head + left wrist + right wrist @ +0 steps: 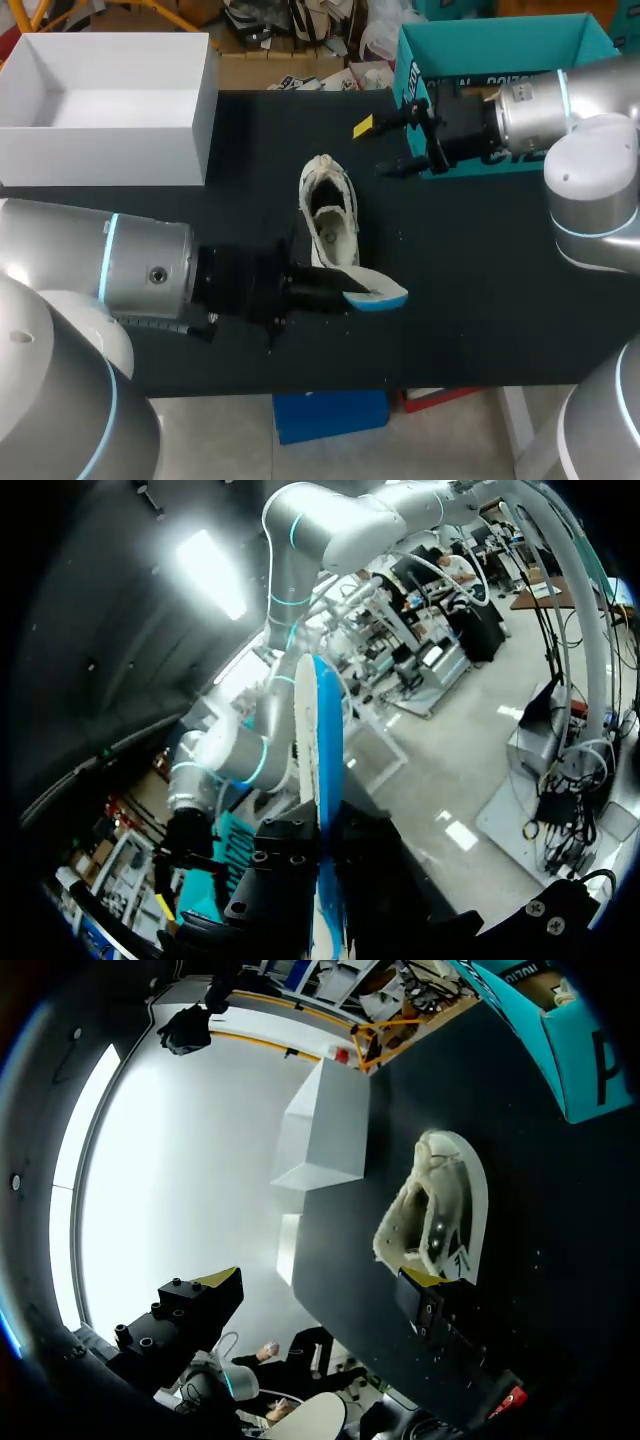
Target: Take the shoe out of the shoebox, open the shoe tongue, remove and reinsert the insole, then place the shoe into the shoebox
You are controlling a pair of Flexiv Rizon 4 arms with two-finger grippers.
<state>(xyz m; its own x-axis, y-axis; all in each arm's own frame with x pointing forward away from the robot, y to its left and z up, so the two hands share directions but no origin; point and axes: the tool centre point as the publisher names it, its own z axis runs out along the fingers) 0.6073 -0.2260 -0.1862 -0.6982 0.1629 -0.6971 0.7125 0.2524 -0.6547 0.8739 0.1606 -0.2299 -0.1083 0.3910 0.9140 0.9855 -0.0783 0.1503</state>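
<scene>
A white shoe (328, 205) stands on its sole in the middle of the black table (480, 300), its opening facing up. My left gripper (345, 285) is just in front of the shoe, shut on a white and blue insole (378, 292) that sticks out to the right. In the left wrist view the insole (322, 770) stands edge-on between the black fingers. My right gripper (378, 148) hangs open beyond the shoe, near the teal shoebox (500, 45). Through the right wrist view the shoe (440, 1210) lies ahead of one yellow tip.
A large white box (110, 100) stands at the back left of the table. The teal shoebox (565, 1050) sits at the back right, behind my right arm. Bare black table lies to the right of the shoe.
</scene>
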